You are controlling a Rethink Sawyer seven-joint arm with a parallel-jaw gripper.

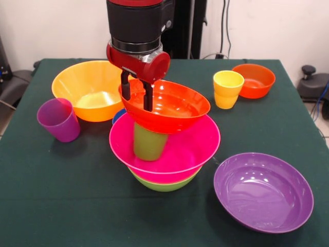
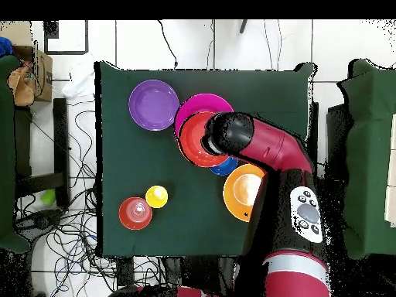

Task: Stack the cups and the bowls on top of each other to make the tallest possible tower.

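Observation:
The tower stands mid-table: a lime green bowl (image 1: 163, 183) at the bottom, a pink bowl (image 1: 180, 149) in it, and a green cup (image 1: 149, 141) standing in the pink bowl. A large red-orange bowl (image 1: 175, 105) sits tilted on the green cup. My gripper (image 1: 136, 91) is at this bowl's left rim, both fingers inside, with a gap between them. The yellow cup (image 1: 227, 88) stands apart at the back right, beside a small red-orange bowl (image 1: 255, 80). The purple cup (image 1: 59, 119) stands at the left.
A large orange bowl (image 1: 90, 90) sits behind the purple cup. A small blue bowl (image 1: 117, 116) peeks out behind the tower. A large purple bowl (image 1: 263, 191) lies at the front right. In the overhead view my arm (image 2: 271, 147) covers the tower's right side.

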